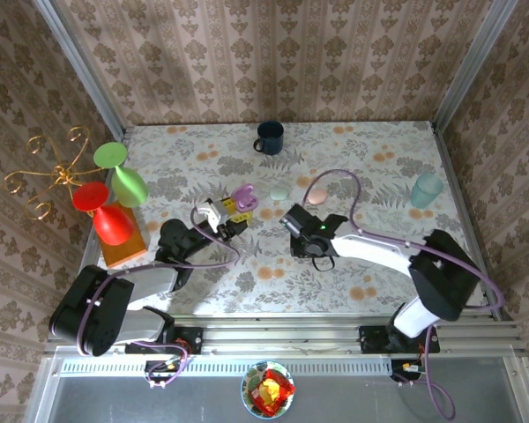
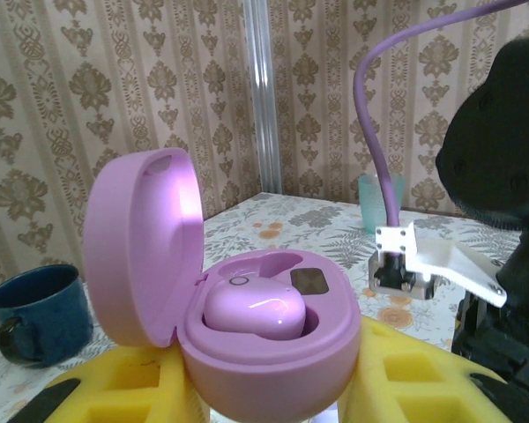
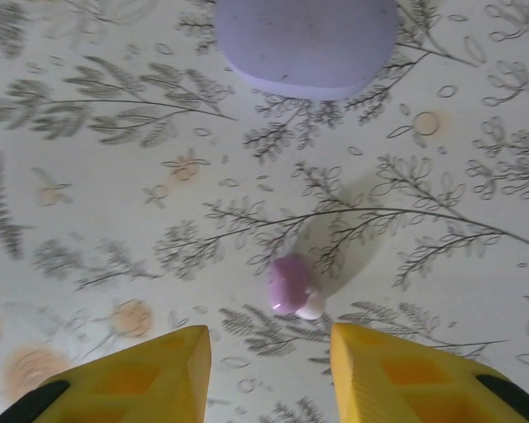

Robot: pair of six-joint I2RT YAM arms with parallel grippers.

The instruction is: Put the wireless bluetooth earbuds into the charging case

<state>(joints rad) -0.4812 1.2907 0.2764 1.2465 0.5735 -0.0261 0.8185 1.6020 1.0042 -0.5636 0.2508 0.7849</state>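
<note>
The lilac-pink charging case [image 2: 273,352] stands with its lid [image 2: 137,247] flipped up, and my left gripper [image 2: 264,401] is shut on its base between the yellow fingers [image 2: 423,379]. One lilac earbud [image 2: 254,310] sits in a well of the case; the well beside it is bare. From above, that case [image 1: 243,197] is held well above the table at my left gripper [image 1: 233,217]. A second lilac earbud [image 3: 291,286] with a whitish tip lies on the tablecloth. It is just ahead of my right gripper [image 3: 269,339], which is open over it and holds nothing. My right gripper [image 1: 296,220] hangs near mid-table.
A pale lilac oval case [image 3: 304,40] lies beyond the loose earbud. A mint case [image 1: 279,192] and a pink case [image 1: 317,196] lie mid-table, a blue mug [image 1: 269,137] at the back, a teal cup [image 1: 428,189] right. Red and green glasses [image 1: 115,189] stand left.
</note>
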